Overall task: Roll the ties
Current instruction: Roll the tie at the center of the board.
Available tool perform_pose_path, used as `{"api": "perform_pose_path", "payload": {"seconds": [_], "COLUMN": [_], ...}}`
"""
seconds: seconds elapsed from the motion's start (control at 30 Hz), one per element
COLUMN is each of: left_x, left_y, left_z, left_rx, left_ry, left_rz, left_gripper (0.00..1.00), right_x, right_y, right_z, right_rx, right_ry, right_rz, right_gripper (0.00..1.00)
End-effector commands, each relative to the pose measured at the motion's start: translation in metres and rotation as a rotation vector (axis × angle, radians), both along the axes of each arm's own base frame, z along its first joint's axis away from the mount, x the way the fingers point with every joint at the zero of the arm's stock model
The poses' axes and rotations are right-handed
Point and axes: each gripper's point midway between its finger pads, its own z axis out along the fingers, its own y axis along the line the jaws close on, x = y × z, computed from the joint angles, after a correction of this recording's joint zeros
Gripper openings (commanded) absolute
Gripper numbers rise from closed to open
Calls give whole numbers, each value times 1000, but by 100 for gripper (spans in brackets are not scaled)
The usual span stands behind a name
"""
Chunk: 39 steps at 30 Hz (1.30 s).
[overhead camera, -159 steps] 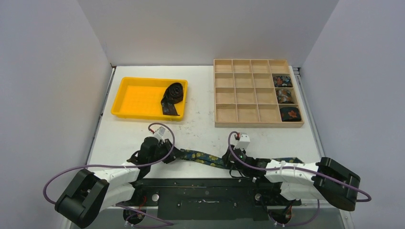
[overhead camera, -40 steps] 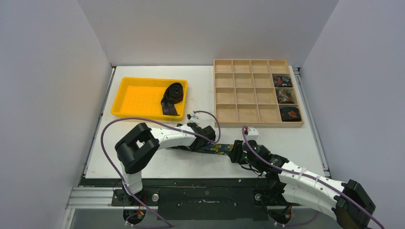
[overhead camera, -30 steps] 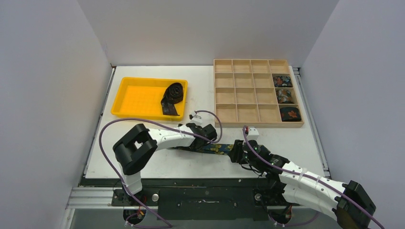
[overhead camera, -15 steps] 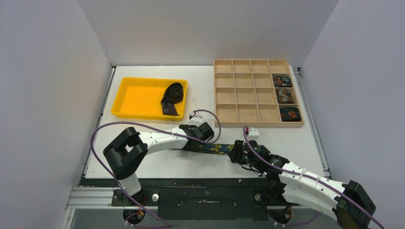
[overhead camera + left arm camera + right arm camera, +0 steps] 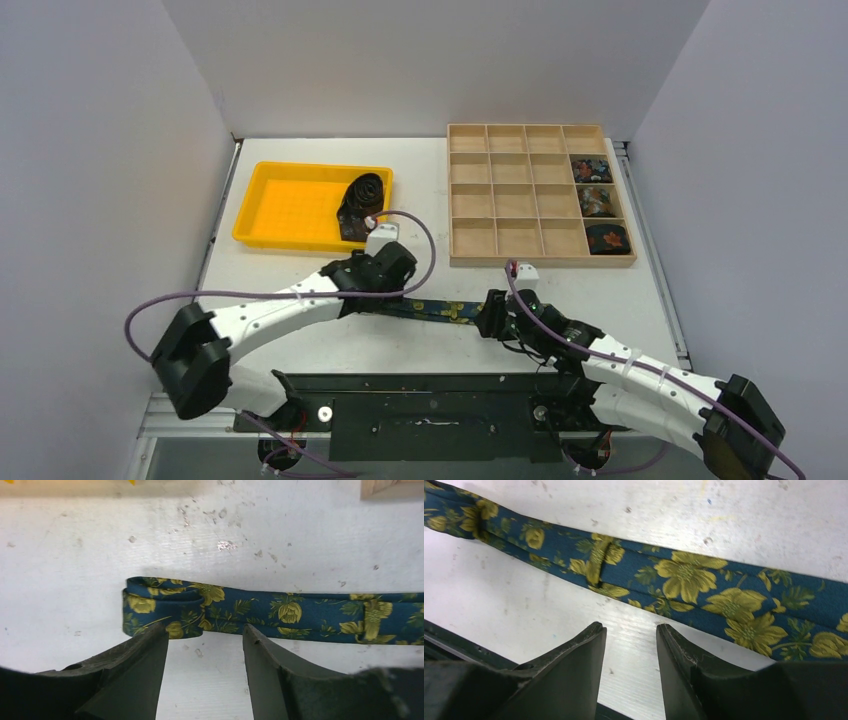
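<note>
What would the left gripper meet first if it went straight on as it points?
Probably the folded end of the floral tie, flat on the table just ahead of the left gripper's open jaws; depth is unclear.

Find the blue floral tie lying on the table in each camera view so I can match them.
Top external: blue floral tie, a flat strip at low centre.
Left wrist: across the middle, folded end at left.
Right wrist: diagonal, upper left to right edge.
Shared landmark: the fabric loop across it, far right in left wrist, upper centre in right wrist; too small in the top view.
</note>
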Motion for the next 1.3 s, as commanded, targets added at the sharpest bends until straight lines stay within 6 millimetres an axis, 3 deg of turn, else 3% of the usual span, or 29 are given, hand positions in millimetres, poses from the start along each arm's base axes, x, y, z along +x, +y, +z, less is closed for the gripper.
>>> {"api": "perform_pose_path", "payload": {"seconds": [0.0,0.13,0.17,0.3,0.43,0.57,0.87,1.27], "left_x": [3,2,1,-2,1,7,14,12], "left_y": [21,59,68,101,116,118,111,106], "left_z": [34,45,51,42,38,22,-2,-16], "left_rx": [-168,-316,-377,-517,-606,-628,-695,-693], "left_ry": [-73,-154,-191,-278,-296,-239,-234,-193], "left_rz": [60,167,196,312,404,437,438,423], "left_gripper": [54,57,61,79,85,87,89,90], "right_x": [18,23,25,32,37,50,63,68], "right_y": [35,69,80,131,185,219,245,238], "right_z": [44,60,63,67,70,58,28,0], "right_rx": [99,181,202,243,253,241,197,135], "right_ry": [-93,-106,-106,-89,-78,-47,-14,27], "right_rz": [61,115,129,186,243,266,280,253], "right_gripper": [43,43,43,42,42,44,47,46]}}
